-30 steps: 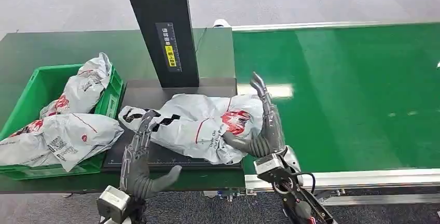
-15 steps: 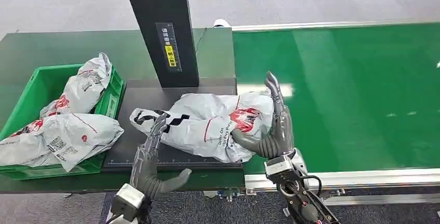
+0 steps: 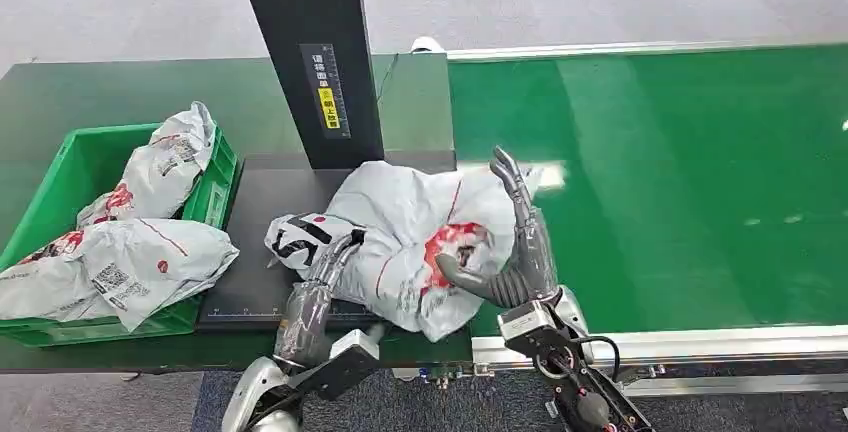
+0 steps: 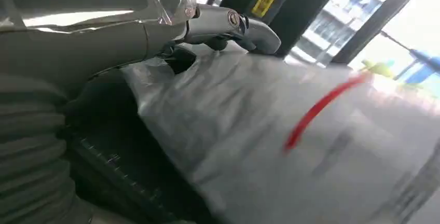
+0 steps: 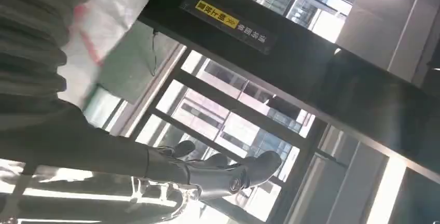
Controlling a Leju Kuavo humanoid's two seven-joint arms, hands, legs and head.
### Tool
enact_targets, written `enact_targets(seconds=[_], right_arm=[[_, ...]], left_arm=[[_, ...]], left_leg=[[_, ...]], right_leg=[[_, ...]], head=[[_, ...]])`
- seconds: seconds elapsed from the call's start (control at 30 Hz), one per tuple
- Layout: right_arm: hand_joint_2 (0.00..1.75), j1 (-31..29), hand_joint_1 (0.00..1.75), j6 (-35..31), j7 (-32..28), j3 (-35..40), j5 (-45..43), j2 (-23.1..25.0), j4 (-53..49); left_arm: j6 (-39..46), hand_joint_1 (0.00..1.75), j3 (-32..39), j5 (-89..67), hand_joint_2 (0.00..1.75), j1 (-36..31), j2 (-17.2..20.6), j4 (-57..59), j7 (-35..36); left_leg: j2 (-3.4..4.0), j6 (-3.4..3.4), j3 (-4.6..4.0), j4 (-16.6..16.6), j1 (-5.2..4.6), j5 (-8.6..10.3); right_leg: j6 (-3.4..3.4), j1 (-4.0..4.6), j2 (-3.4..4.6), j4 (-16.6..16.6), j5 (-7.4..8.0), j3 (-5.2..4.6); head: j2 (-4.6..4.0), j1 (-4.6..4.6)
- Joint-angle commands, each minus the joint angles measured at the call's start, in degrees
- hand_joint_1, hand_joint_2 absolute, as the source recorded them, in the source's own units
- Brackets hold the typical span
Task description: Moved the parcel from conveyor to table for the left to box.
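Observation:
The parcel point(image 3: 410, 222), a grey plastic mailer with red print, lies bunched up on the black mat point(image 3: 250, 292) at the table's edge beside the conveyor point(image 3: 680, 182). My left hand point(image 3: 322, 277) lies against the parcel's left side, fingers stretched along it; in the left wrist view the fingers point(image 4: 228, 24) reach over the parcel point(image 4: 290, 146). My right hand point(image 3: 520, 247) stands upright with its palm flat on the parcel's right side and its thumb against the bag. The right wrist view has that hand's fingers point(image 5: 223, 175) stretched out and a piece of the parcel point(image 5: 111, 24).
A green crate point(image 3: 75, 157) at the left holds two similar parcels point(image 3: 150, 252) point(image 3: 165, 167). A black post point(image 3: 310, 52) with a yellow label rises just behind the mat. The conveyor's metal rail point(image 3: 700, 337) runs along the front.
The parcel has been squeezed into a taller bunch between both hands. My left hand moved right and turned in against it; my right hand shifted slightly left.

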Motion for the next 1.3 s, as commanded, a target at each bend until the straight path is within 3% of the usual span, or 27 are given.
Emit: enact_targets(seconds=[0.03,0.8,0.9,0.93,0.97,1.03,1.1,1.17,1.3], right_arm=[[1.75,-2.9,0.00,0.8,0.0,-0.3,-0.2,1.2,3.3],[1.75,-3.2,0.00,0.9,0.0,-0.6,-0.2,1.1,3.7],[1.75,-3.2,0.00,1.1,0.0,-0.5,-0.1,0.9,4.2],[1.75,-3.3,0.00,1.3,0.0,-0.6,-0.1,0.9,4.3],[1.75,-3.3,0.00,1.4,0.0,-0.6,-0.1,0.9,4.4],[1.75,-3.4,0.00,1.7,0.0,-0.5,0.0,0.8,4.6],[1.75,-3.5,0.00,1.7,0.0,-0.5,0.1,0.8,4.7],[1.75,-3.7,0.00,1.7,0.0,-0.4,0.2,0.8,4.9],[1.75,-3.8,0.00,1.7,0.0,-0.3,0.1,0.8,4.9]], left_arm=[[-1.4,0.00,-0.9,-2.5,1.75,-3.2,-0.7,10.9,3.2],[0.3,0.00,0.7,-3.2,1.75,-3.1,-0.8,11.0,2.2],[1.9,1.38,1.3,-2.5,1.75,-3.2,-0.9,10.9,0.9],[2.2,1.48,1.5,-2.3,1.75,-3.2,-0.9,10.9,0.8],[2.5,1.57,1.7,-2.2,1.75,-3.2,-0.9,10.9,0.7],[2.6,1.59,1.9,-2.2,1.75,-3.3,-0.9,11.0,0.5],[2.7,1.59,1.9,-2.2,1.75,-3.3,-0.9,11.0,0.4],[3.2,1.48,2.2,-2.0,1.75,-3.3,-1.0,10.9,0.1],[3.3,1.55,2.3,-1.9,1.75,-3.3,-0.9,11.0,0.0]], left_leg=[[-0.03,0.15,0.14,-0.1,-0.02,0.01],[-0.04,0.15,0.12,-0.1,0.00,0.00],[-0.05,0.15,0.11,-0.1,0.00,0.01],[-0.04,0.12,0.06,0.0,0.00,0.01],[-0.05,0.17,0.11,-0.1,0.01,0.01],[-0.04,0.10,0.06,0.0,0.00,0.01],[-0.02,0.11,0.07,0.0,-0.01,0.01],[-0.04,0.15,0.11,-0.1,0.01,0.01],[-0.03,0.11,0.06,0.0,-0.02,0.01]], right_leg=[[-0.18,0.03,-0.06,-0.1,0.02,0.13],[-0.19,0.05,-0.06,-0.1,0.01,0.14],[-0.18,0.05,-0.07,-0.1,0.02,0.13],[-0.14,0.03,-0.05,-0.1,0.02,0.08],[-0.21,0.06,-0.07,-0.1,0.03,0.14],[-0.13,0.03,-0.05,-0.1,0.02,0.08],[-0.14,0.03,-0.04,-0.1,0.02,0.08],[-0.19,0.06,-0.06,-0.1,0.03,0.13],[-0.12,0.01,-0.04,0.0,0.02,0.07]], head=[[0.00,0.00],[0.00,0.00],[0.00,0.00],[0.00,0.00],[0.00,0.00],[0.00,0.00],[0.00,-0.02],[0.00,0.00],[0.00,0.00]])
